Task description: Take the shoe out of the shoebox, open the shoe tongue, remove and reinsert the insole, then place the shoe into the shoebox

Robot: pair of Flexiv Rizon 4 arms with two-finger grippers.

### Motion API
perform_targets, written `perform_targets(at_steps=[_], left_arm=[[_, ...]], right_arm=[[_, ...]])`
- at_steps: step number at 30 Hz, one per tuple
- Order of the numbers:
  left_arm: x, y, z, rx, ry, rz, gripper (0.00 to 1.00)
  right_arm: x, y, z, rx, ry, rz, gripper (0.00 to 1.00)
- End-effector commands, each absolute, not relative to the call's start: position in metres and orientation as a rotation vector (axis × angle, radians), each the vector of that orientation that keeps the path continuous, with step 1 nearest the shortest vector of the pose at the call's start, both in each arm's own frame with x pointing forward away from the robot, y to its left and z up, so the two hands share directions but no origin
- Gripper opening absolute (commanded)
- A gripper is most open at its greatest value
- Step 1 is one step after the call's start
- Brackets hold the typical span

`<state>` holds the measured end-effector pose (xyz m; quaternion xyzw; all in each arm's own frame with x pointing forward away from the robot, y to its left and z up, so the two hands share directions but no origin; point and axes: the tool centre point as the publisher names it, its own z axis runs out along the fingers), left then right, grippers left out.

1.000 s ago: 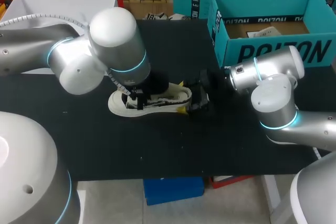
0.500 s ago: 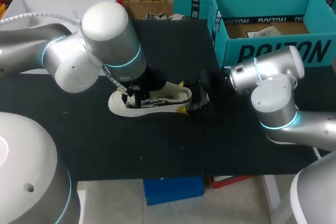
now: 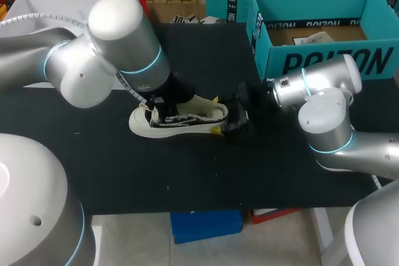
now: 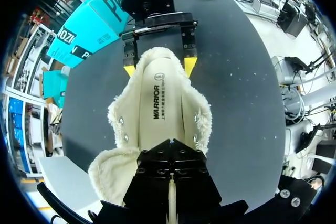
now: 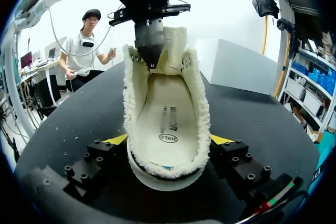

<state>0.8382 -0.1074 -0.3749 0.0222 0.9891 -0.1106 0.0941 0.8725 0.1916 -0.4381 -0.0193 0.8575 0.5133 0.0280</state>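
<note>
1. Shoe point(image 3: 181, 119) is out of the shoebox point(image 3: 312, 60) and sitting sole-down on the black table point(image 3: 206, 179), well apart from the box, between the two arms.
2. Handling guess: looks like a light, fleece-lined sneaker. The fluffy lining point(image 5: 199, 93) and upper should squash under any squeeze, while the rubber sole point(image 3: 143, 130) is the stiff bit. Not fragile, not slippery, but floppy enough that the collar will fold if pinched too high.
3. Best spot to hold it, I'd say, is low on the heel, across the sides. That's where the right gripper point(image 3: 219, 116) has it: yellow tips spread wide, one pressed on each side of the heel, clamping the shoe in place.
4. The insole point(image 5: 168, 119) lies flat inside. It's probably thin and bendy, so pinch an edge and peel rather than yank.
5. Left gripper point(image 5: 150, 59) pokes down into the front of the opening. Its tip is buried in there, closed, but I can't tell whether it's holding anything.
6. Versus a second ago: the left arm's big joint has swung away from the box and a bit further back on the table, and the wrist has tilted with it, so more of the cream upper shows. The shoe and the right arm haven't budged.
</note>
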Motion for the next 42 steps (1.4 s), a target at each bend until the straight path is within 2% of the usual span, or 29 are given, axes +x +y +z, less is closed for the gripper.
perform_targets(at_steps=[1,22,28,42], left_arm=[[0.837,-0.106,-0.372,0.071,2.932,-0.339,0.00],[0.843,-0.112,-0.347,0.076,2.916,-0.419,0.00],[0.854,-0.116,-0.343,0.122,3.114,-0.491,0.00],[0.860,-0.128,-0.332,0.164,3.404,-0.334,0.00]], right_arm=[[0.875,0.190,-0.440,-0.058,2.649,1.584,0.00],[0.875,0.190,-0.440,-0.058,2.649,1.584,0.00],[0.875,0.190,-0.440,-0.058,2.649,1.584,0.00],[0.875,0.190,-0.440,-0.058,2.649,1.584,0.00]])
